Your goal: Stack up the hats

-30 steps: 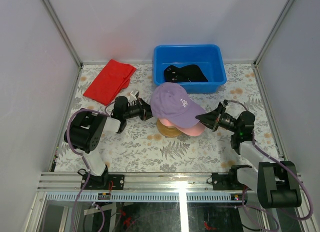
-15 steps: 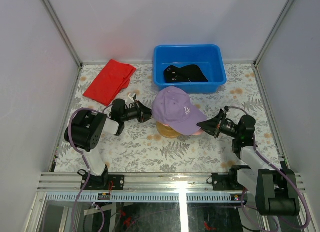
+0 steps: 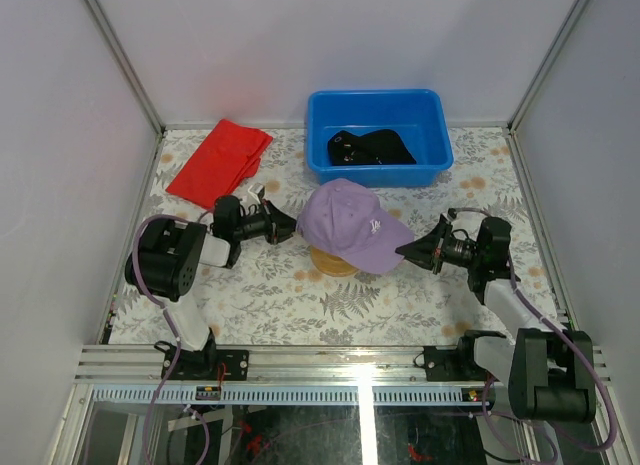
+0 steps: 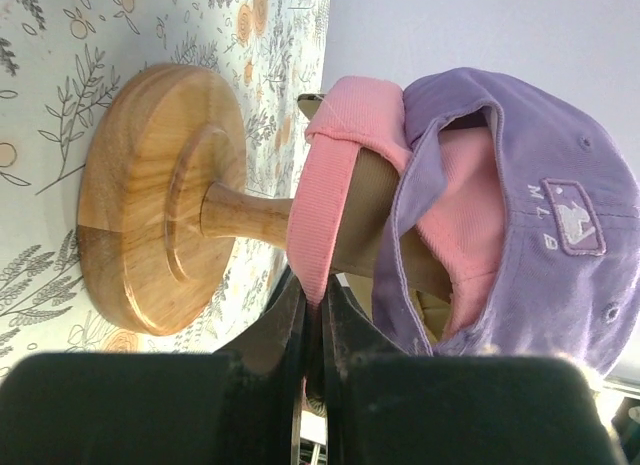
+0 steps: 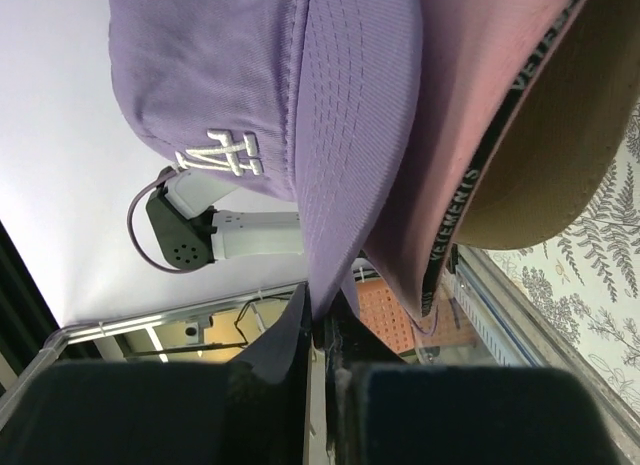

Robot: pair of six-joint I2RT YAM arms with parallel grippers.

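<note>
**Hats (image 3: 352, 235): three on the stand, one waiting in the bin**

Upper left of the overhead frame: red cloth (image 3: 218, 163), flat on the table (image 3: 270, 300), no part of the job and well apart from the pile. Just right of it: left gripper (image 4: 312, 307), clenched, tips at the lower end of the rear band of the pink cap (image 4: 325, 185) and apparently nipping it. Centre frame: wooden stand (image 4: 150, 195) carrying tan cap (image 5: 540, 155) lowest, pink over it, purple cap (image 3: 345, 217) on top, brim pointing toward lower right. Looks seated, though a little tilted. Right of centre: right gripper (image 5: 318, 323), clamped on the edge of the purple brim. Upper centre: blue bin (image 3: 318, 135) holding the black cap (image 3: 372, 147), not yet stacked. By this reckoning, three of four done. Left to do: release both pinches, fetch the black cap, set it over the purple.

Room for moving, same order: enclosure walls (image 3: 60, 185) close along the left edge of the frame, near the left arm's elbow. Open table below the stand and on both sides, enough for backing either arm away low. Tighter toward the top of the frame, with the bin's near wall close to the purple crown; to reach in, lift over that rim. Wall again close on the right edge. Risk, as a guess: pile dragged off its narrow stem by any pull before unclenching.
</note>
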